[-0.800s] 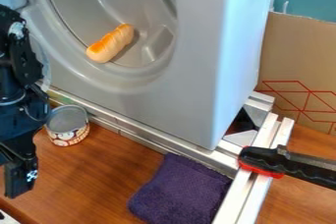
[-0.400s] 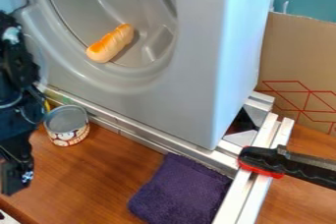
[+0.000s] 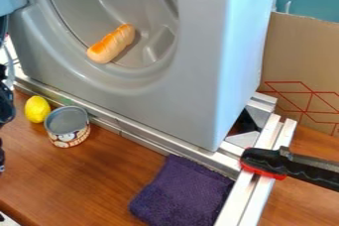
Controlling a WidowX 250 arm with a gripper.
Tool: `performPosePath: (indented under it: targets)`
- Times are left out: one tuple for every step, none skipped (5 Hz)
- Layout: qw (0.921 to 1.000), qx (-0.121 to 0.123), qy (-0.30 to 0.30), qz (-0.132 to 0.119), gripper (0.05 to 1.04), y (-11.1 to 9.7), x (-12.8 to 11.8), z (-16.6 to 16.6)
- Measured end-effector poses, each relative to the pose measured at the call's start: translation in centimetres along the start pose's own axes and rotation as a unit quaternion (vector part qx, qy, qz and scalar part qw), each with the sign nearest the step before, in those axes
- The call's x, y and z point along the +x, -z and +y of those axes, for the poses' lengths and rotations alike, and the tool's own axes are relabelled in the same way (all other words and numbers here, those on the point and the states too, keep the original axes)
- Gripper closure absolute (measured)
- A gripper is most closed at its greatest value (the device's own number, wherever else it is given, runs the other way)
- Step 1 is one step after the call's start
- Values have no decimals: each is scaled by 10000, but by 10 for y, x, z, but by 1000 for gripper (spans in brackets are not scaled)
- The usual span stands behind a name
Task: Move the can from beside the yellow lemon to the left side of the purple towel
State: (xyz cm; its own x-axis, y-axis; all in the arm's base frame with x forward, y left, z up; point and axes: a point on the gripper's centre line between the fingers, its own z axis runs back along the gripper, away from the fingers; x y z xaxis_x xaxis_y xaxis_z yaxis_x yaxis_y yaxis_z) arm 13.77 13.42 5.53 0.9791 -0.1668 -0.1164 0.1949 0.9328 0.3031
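At the left edge of the camera view, a black part of the gripper (image 3: 5, 105) shows, beside and left of a yellow lemon-like object (image 3: 37, 109). Just right of the yellow object, an open-looking tin can (image 3: 68, 133) with a patterned label stands on the wooden surface. An orange-topped bread roll (image 3: 111, 44) lies inside the round drum opening of a grey washer-like machine (image 3: 192, 61). A folded dark purple cloth (image 3: 182, 193) lies at the lower middle, against the metal rails.
Metal rails (image 3: 142, 136) run along the machine's base, and more rails (image 3: 255, 190) slant down at the right. A black and red clamp (image 3: 271, 163) grips over them. Behind stands a cardboard box (image 3: 298, 61). Brown wooden tabletop (image 3: 86, 180) spans the front left.
The arm and gripper have shifted left, mostly out of the view, uncovering the yellow object beside the can. The bread roll, can and cloth have stayed in place.
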Motion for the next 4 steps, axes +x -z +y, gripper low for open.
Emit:
performPosePath:
  targets:
    - [9986, 112, -476, -201, 83, 17, -4, 20]
    - [9947, -43, -861, -556, 83, 29, 10, 31]
    - [9918, -103, -820, -975, 83, 31, 29, 39]
    - [9875, 11, -895, -1296, 83, 28, 40, 45]
